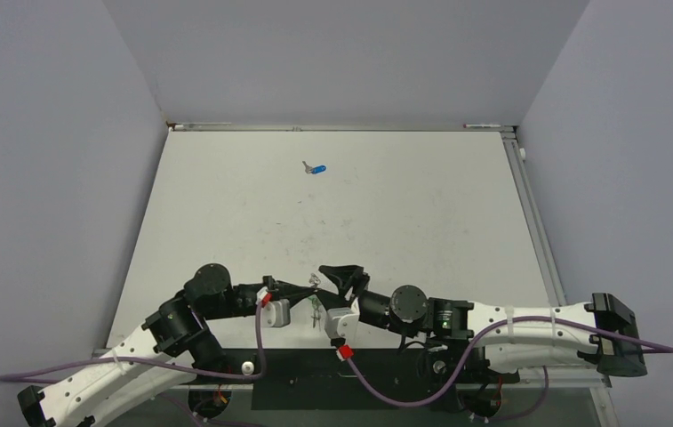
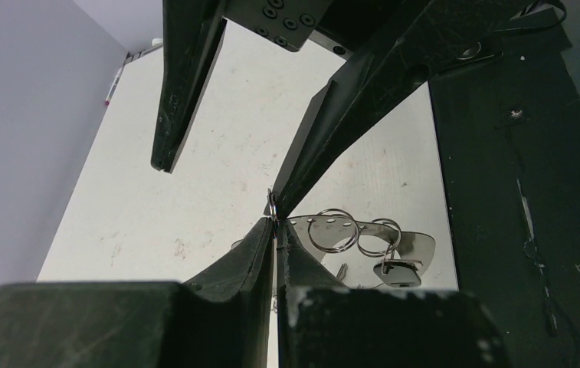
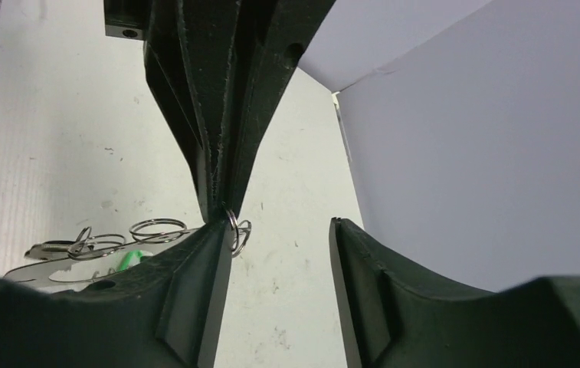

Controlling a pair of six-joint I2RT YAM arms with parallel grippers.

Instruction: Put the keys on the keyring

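The left pincer (image 2: 273, 222) is pressed fully closed, and its tips nip a small silvery ring (image 3: 234, 228) at the end of the keyring (image 2: 332, 230). The rest of the keyring trails off to one side of the tips: a few wire loops strung together and a flat metal tag (image 2: 413, 244). It hangs free above the worktop (image 1: 404, 222).

The green key (image 3: 128, 261) shows among those loops, partly hidden behind the right pincer's finger (image 3: 187, 299). It is small and partly covered, but it hangs with the keyring. The blue key (image 1: 317, 168) lies alone on the far part of the worktop, well apart from both arms and from the keyring.

The right pincer (image 3: 279, 225) stands wide. One finger sits tip to tip against the closed left pincer, right at the nipped ring. The other finger (image 3: 394, 299) is held well off to the side and grips nothing. That near finger crowds the ring and blocks much of the view of the loops behind it.

All this happens well above the near edge of the worktop, just beside the black base strip (image 2: 516, 192) between the arms. Purple cables (image 1: 386, 391) loop below the arms, and grey walls (image 1: 48, 178) close in the worktop on three sides
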